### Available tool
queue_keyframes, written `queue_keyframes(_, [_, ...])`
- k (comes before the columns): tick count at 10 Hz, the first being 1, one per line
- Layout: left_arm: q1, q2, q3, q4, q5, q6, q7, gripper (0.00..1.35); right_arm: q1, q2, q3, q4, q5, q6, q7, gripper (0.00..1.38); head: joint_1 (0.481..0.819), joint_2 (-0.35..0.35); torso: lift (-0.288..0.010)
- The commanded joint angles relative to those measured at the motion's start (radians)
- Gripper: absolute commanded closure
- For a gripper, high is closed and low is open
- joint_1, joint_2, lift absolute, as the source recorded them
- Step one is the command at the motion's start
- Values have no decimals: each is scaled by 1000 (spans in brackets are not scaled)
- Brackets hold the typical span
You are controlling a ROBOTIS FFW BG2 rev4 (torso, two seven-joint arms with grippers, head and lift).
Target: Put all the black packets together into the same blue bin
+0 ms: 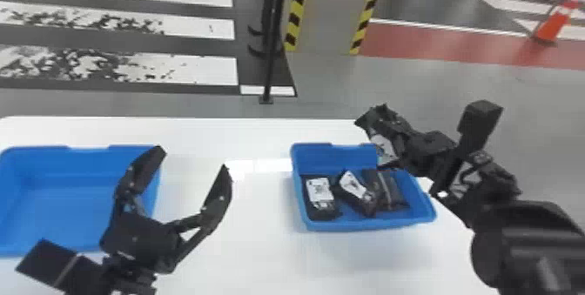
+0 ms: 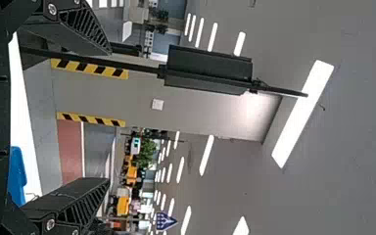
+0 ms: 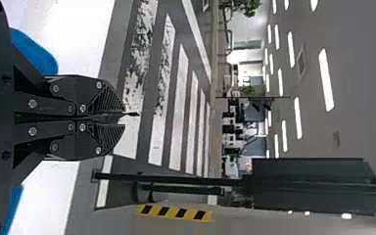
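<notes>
My right gripper [image 1: 375, 120] is over the back right edge of the right blue bin [image 1: 335, 225], shut and empty. In the right wrist view the right gripper [image 3: 121, 114] has its fingers together. Inside that bin lie a labelled packet [image 1: 320, 190], a tilted one [image 1: 354, 187] and a darker one [image 1: 387, 192]. My left gripper [image 1: 193, 158] stands open beside the left blue bin [image 1: 61, 205], which holds nothing visible; the left wrist view shows the left gripper [image 2: 108, 116] with fingers spread.
Both bins stand on a white table [image 1: 257, 246], with a wide gap between them. A dark pole [image 1: 270, 55] rises beyond the table's far edge, beside a pillar [image 1: 333, 11] with striped edges. An orange cone [image 1: 550, 24] is far off at the right.
</notes>
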Motion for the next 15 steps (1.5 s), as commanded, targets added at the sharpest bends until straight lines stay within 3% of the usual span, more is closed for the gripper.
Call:
queue_keyframes(1, [-1, 0, -2, 0, -2, 0, 0, 113, -40, -5, -4, 131, 7, -5, 20, 1193, 695, -272, -110])
queue_keyframes(2, [-1, 0, -2, 0, -2, 0, 0, 113, -45, -3, -4, 180, 11, -37, 20, 1046, 695, -285, -110])
queue_keyframes(4, [6, -3, 10, 0, 0, -3, 0, 114, 17, 8, -4, 145, -5, -115, 20, 231, 695, -299, -110])
queue_keyframes(5, [8, -8, 24, 0, 4, 2, 0, 117, 105, 28, -18, 35, -25, -159, 2, 48, 695, -296, -110])
queue_keyframes(8, [33, -43, 114, -5, -14, 61, 17, 114, 375, 98, -34, -323, 1, -243, -98, 157, 695, -258, -110])
queue_keyframes(9, [57, -52, 132, -30, -42, 88, 69, 117, 444, 121, -34, -402, 35, -270, -132, 157, 695, -231, -110])
queue_keyframes(11, [160, -62, 158, -177, -72, 255, 230, 119, 547, 149, -30, -461, 35, -255, -176, 159, 695, -189, -110])
queue_keyframes(12, [192, -62, 168, -246, -80, 338, 270, 119, 589, 156, -30, -500, 57, -216, -196, 159, 695, -164, -110])
queue_keyframes(15, [207, -62, 162, -255, -68, 321, 288, 119, 594, 159, -30, -493, 73, -186, -205, 160, 695, -144, -110])
